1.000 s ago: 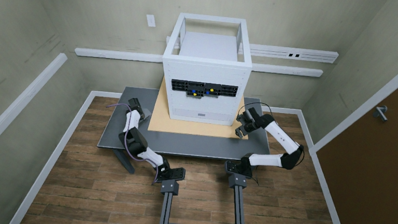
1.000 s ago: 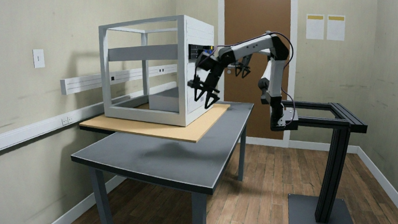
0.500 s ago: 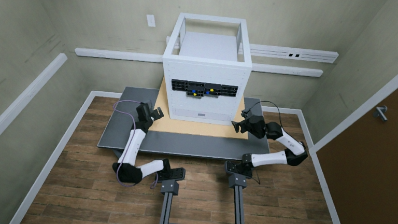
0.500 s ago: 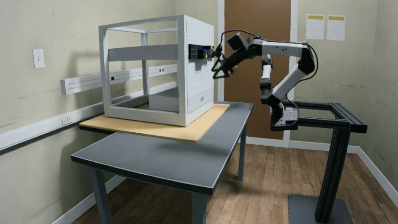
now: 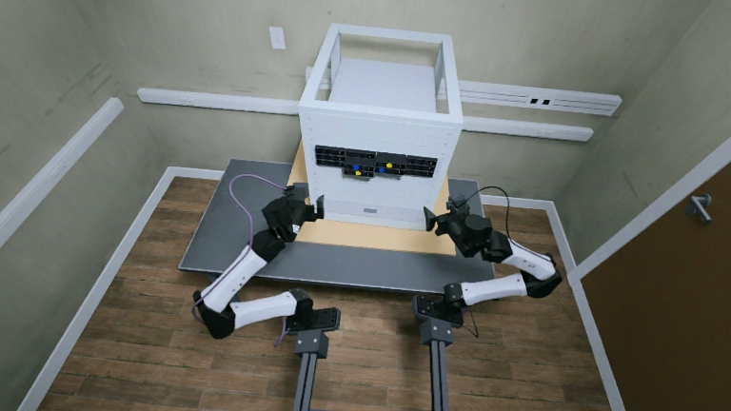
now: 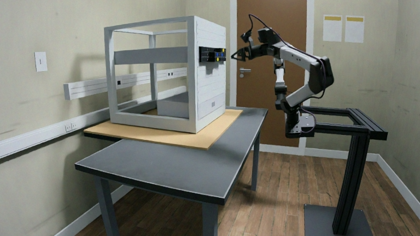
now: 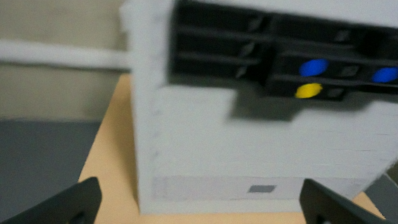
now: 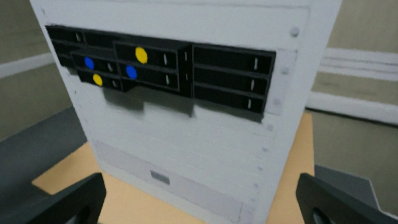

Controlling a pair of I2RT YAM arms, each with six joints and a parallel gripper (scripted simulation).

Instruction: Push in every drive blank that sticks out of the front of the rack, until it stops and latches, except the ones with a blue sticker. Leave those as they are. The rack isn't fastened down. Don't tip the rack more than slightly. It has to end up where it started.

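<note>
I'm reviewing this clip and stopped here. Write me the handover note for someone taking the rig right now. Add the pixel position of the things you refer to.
Left gripper (image 5: pixel 321 206) (image 6: pixel 234 57) (image 7: pixel 200 192): open, empty, before the rack.
Right gripper (image 5: pixel 428 218) (image 8: pixel 201 187): open, empty, before the rack's other side.
Rack (image 5: pixel 357 199) (image 6: pixel 191 73) (image 7: pixel 150 125) (image 8: pixel 225 150): upright on the tan board (image 5: pixel 378 241) (image 6: pixel 176 142).
Done: neither yellow-stickered blank is in; the upper (image 5: pixel 389 165) (image 8: pixel 141 55) and lower (image 5: pixel 357 173) (image 7: pixel 309 90) (image 8: pixel 97 80) both protrude.
Left: push both until latched, without shifting the rack. Check unstickered blanks too; I can't tell whether each is seated.
Leave alone: the two protruding blue-stickered blanks (image 5: pixel 356 167) (image 7: pixel 314 67) (image 8: pixel 89 63).
</note>
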